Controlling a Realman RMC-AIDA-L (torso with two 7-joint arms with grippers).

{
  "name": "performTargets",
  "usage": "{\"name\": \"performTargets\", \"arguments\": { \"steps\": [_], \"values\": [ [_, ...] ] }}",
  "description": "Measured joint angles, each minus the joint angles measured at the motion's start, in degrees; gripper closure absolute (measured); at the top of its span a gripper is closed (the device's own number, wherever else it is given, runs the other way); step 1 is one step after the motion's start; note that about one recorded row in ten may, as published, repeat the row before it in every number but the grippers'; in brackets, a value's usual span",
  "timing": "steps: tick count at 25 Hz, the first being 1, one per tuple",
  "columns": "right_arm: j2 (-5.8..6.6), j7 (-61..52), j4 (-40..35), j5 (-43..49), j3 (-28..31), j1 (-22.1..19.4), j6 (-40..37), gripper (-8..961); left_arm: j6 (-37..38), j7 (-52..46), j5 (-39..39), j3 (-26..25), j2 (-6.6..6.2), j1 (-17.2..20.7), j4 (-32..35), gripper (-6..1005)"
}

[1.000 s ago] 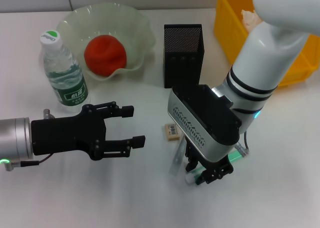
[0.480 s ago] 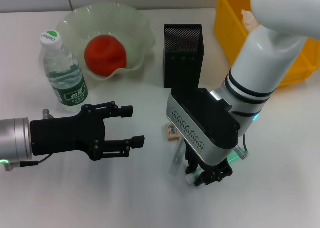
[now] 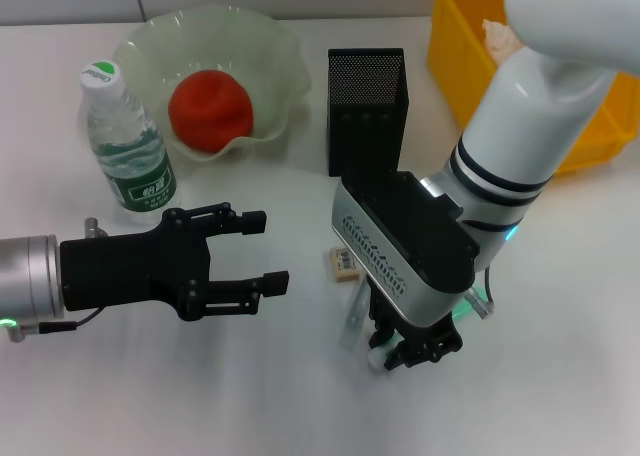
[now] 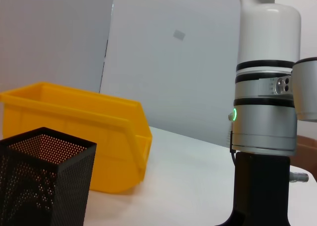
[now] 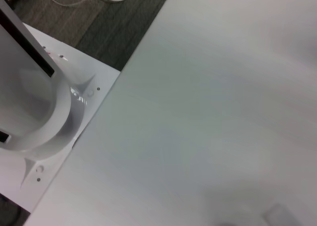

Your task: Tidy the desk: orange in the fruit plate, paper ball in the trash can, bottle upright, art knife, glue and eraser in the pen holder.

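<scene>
head view: my right gripper (image 3: 415, 351) is down at the desk (image 3: 250, 396), its black fingers over the mint-green glue (image 3: 382, 356), whose white cap end pokes out just beside them. those fingers have closed on it. the slim grey art knife (image 3: 354, 316) lies touching or just beside the glue, its long axis running toward and away from me with a slight tilt; my wrist hides its far part. the eraser (image 3: 343, 262) lies flat just beyond, near the knife. my left gripper (image 3: 262, 249) hovers over the desk to the left, its 2 fingers spread wide and holding nothing.

the orange (image 3: 209, 110) sits in the fruit plate (image 3: 270, 36). the paper ball (image 3: 497, 34) is in the trash can (image 3: 455, 46), mostly hidden by my arm. the pen holder (image 3: 366, 111) stands upright beyond my right wrist; i cannot see its contents. the bottle (image 3: 124, 144) stands upright beside the plate.
</scene>
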State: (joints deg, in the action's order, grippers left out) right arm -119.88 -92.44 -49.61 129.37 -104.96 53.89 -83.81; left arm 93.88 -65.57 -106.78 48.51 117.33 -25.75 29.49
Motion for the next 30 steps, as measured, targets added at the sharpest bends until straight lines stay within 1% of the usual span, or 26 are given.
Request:
{"name": "performTargets", "arguments": {
  "steps": [5, 6, 7, 8, 9, 10, 11, 12, 17, 18, 19, 20, 21, 22, 23, 26, 27, 28, 29, 30],
  "values": [
    [0.14, -0.30, -1.53, 0.09, 2.70, -1.22, -1.89, 781, 0.16, -0.10, -0.01, -0.48, -0.05, 0.00, 0.05, 196],
    [0.35, -0.29, -2.90, 0.26, 6.32, -2.18, -4.02, 780, 0.29, -0.05, 0.00, -0.96, -0.06, 0.05, 0.05, 196],
    [0.35, -0.29, -2.90, 0.26, 6.32, -2.18, -4.02, 780, 0.29, -0.05, 0.00, -0.96, -0.06, 0.05, 0.05, 196],
    [0.50, -0.10, -4.60, 0.39, 10.47, -3.36, -6.27, 780, 0.55, 0.05, -0.01, -1.46, -0.15, 0.15, 0.05, 196],
    [0.50, -0.10, -4.60, 0.39, 10.47, -3.36, -6.27, 780, 0.55, 0.05, -0.01, -1.46, -0.15, 0.15, 0.05, 196],
    [0.55, 0.21, -5.80, 0.49, 13.17, -4.28, -7.71, 780, 0.55, 0.05, -0.01, -1.46, -0.15, 0.15, 0.05, 196],
    [0.61, 0.98, -7.64, 0.66, 17.63, -6.03, -9.54, 780, 0.81, 0.11, -0.01, -2.30, -0.25, 0.19, 0.05, 196],
    [0.61, 0.98, -7.64, 0.66, 17.63, -6.03, -9.54, 778, 0.81, 0.11, -0.01, -2.30, -0.25, 0.19, 0.05, 196],
    [0.62, 4.63, -10.01, 0.12, 29.71, -10.45, -13.40, 771, 0.89, 0.21, 0.01, -2.94, -0.26, 0.17, 0.10, 196],
    [0.62, 6.45, -9.99, -1.14, 34.07, -12.17, -14.17, 769, 1.19, 0.26, 0.05, -3.08, -0.24, -0.02, 0.14, 196],
    [0.62, 6.45, -9.99, -1.14, 34.07, -12.17, -14.17, 767, 1.19, 0.26, 0.05, -3.08, -0.24, -0.02, 0.14, 196],
    [0.64, 7.79, -9.85, -2.41, 36.43, -13.42, -14.22, 766, 1.33, 0.26, 0.05, -3.17, -0.22, -0.05, 0.14, 196],
    [0.69, 10.13, -9.40, -4.85, 40.22, -15.44, -14.30, 764, 1.63, 0.26, 0.08, -3.50, -0.20, -0.11, 0.11, 196],
    [0.69, 10.13, -9.40, -4.85, 40.22, -15.44, -14.30, 763, 1.63, 0.26, 0.08, -3.50, -0.20, -0.11, 0.11, 196],
    [0.73, 13.03, -8.24, -7.99, 44.12, -17.43, -14.33, 761, 1.96, 0.26, 0.11, -3.66, -0.19, -0.15, 0.11, 196],
    [0.77, 17.34, -4.99, -12.69, 50.18, -19.46, -14.34, 756, 2.61, 0.27, 0.19, -4.22, -0.11, -0.27, 0.14, 196],
    [0.77, 17.34, -4.99, -12.69, 50.18, -19.46, -14.34, 755, 2.61, 0.27, 0.19, -4.22, -0.11, -0.27, 0.14, 196],
    [0.79, 20.11, -2.01, -16.09, 53.85, -20.17, -13.93, 753, 2.85, 0.27, 0.21, -4.38, -0.07, -0.32, 0.14, 196],
    [0.79, 20.11, -2.01, -16.09, 53.85, -20.17, -13.93, 752, 2.85, 0.27, 0.21, -4.38, -0.07, -0.32, 0.14, 196],
    [0.83, 21.25, -0.37, -17.56, 55.54, -20.36, -13.59, 750, 2.93, 0.27, 0.22, -4.40, -0.04, -0.36, 0.14, 196]
  ]
}}
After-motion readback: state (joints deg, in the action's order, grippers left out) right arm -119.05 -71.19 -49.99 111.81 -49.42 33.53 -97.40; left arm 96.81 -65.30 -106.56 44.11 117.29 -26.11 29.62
